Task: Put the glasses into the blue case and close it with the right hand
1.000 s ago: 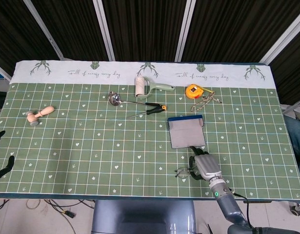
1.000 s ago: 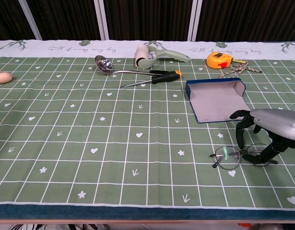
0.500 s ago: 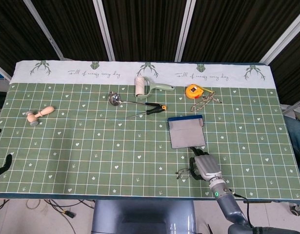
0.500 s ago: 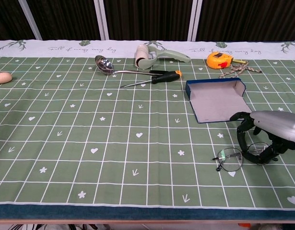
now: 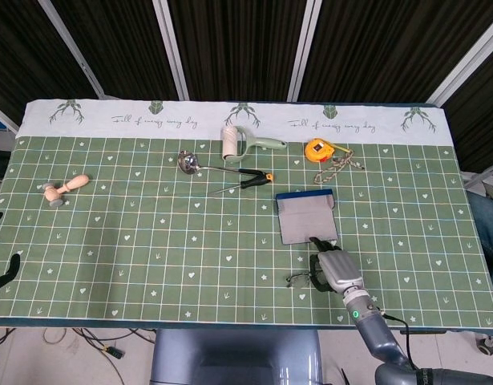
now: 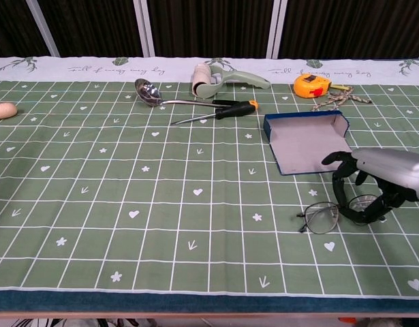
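Observation:
The wire-rimmed glasses lie near the table's front right, just in front of the blue case, which sits open with its grey inside up. My right hand curls over the glasses' right lens and grips it; the left lens sticks out to the left. In the head view the same right hand covers most of the glasses, below the case. Only dark fingers of my left hand show at the far left edge, spread and holding nothing.
Behind the case lie an orange tape measure and a tangled cord. A ladle, a screwdriver and a lint roller sit at the back centre. A wooden tool lies far left.
My right hand has closed on the glasses and drawn them slightly toward the case. My left hand has stayed at the left edge.

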Tool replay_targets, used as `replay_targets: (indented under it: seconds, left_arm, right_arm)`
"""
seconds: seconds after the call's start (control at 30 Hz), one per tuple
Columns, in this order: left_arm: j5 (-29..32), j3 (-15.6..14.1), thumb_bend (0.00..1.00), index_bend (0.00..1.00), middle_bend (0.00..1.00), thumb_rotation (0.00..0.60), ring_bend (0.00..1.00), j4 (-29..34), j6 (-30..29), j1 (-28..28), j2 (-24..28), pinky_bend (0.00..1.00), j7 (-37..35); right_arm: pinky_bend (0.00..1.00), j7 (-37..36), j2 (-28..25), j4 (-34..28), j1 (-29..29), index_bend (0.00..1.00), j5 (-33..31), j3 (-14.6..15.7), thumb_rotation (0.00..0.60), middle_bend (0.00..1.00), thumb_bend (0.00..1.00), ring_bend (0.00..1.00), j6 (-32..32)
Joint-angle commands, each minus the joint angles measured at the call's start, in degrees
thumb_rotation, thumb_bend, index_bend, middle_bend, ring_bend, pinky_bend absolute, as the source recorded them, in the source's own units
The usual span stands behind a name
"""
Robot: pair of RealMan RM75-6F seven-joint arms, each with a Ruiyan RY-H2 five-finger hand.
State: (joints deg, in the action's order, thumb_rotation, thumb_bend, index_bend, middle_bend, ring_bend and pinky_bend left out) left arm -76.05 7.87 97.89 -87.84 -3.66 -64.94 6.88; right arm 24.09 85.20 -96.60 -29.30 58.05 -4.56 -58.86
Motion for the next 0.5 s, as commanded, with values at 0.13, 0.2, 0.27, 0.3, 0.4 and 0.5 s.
replay_targets:
  seconds: [0.13,0.2,0.27,0.3,0.4,0.5]
  left_arm:
    - [-0.11,-0.04,0.37,0.12,0.01,0.6,0.0,-0.14,-0.01,0.0,-0.07,0.0,-0.07]
    - [-0.1,-0.03,0.37,0.12,0.01,0.6,0.0,-0.15,-0.04,0.0,-0.11,0.0,-0.09]
    - [-0.12,-0.02,0.37,0.12,0.01,0.6,0.0,-0.13,-0.04,-0.01,-0.13,0.0,-0.07]
    - [-0.14,-0.03,0.37,0.12,0.01,0.6,0.0,-0.12,-0.03,-0.02,-0.14,0.0,-0.02]
    - [-0.2,-0.07,0.37,0.12,0.01,0.6,0.0,-0.16,-0.08,0.01,-0.16,0.0,0.01]
    - [-0.11,-0.01,0.37,0.12,0.01,0.6,0.0,-0.22,-0.15,0.04,-0.2,0.0,-0.09]
  right_arm:
    - [0.26,0.52,-1.63,-0.08,-1.84,0.66,-0.7,-2.68,0.6,0.11,0.49,0.16,0.11]
    - [0.26,1.1,-2.19,0.0,-2.64,0.66,-1.18,-3.63,0.6,0.11,0.49,0.16,0.24]
    - [0.26,1.55,-2.56,0.31,-3.39,0.66,-1.9,-4.41,0.6,0.11,0.49,0.16,0.62]
    - [0.26,1.83,-2.73,0.79,-4.04,0.66,-2.57,-4.98,0.6,0.11,0.49,0.16,1.12]
    - [0.26,2.38,-2.45,2.7,-5.58,0.66,-4.11,-6.2,0.6,0.11,0.49,0.16,2.24]
    - [0.26,2.43,-0.8,6.49,-7.4,0.66,-5.24,-7.54,0.6,0.11,0.49,0.16,3.16]
